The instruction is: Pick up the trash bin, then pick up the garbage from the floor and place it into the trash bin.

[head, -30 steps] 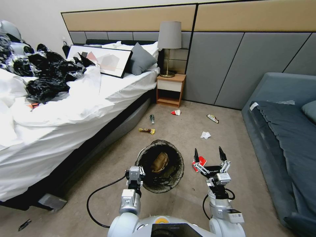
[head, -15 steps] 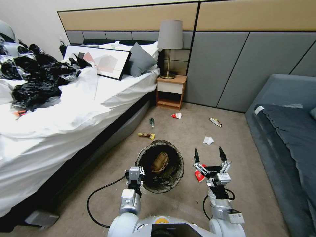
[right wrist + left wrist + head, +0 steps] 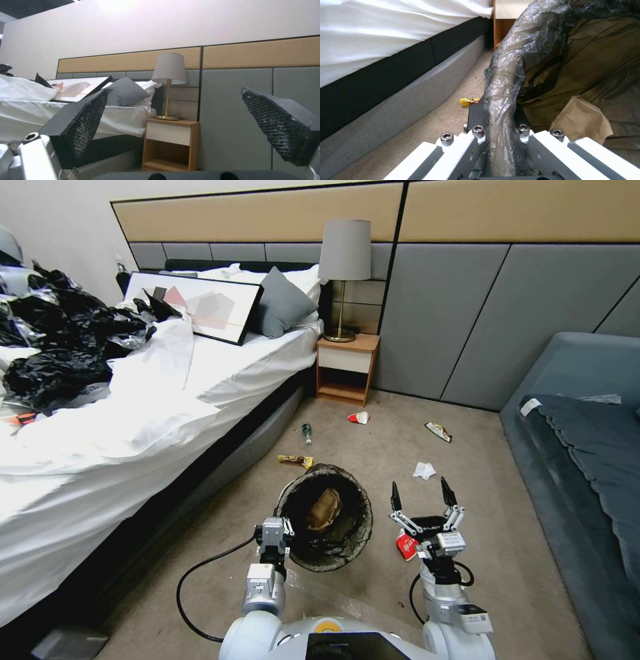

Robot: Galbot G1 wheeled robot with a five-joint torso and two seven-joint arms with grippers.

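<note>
**Bin in hand, litter ahead**

The left claw (image 3: pixel 275 529) pinches the rim of the small round, dark-lined trash bin (image 3: pixel 325 515); the right claw (image 3: pixel 418 499) hangs spread above a red-and-white wrapper (image 3: pixel 405 545) on the floor. It should descend squarely, straddling the wrapper.

Left gripper (image 3: pixel 278 528) clamped on liner-wrapped rim of trash bin (image 3: pixel 347 550); right gripper (image 3: pixel 419 497) raised, fingers spread wide.
</note>
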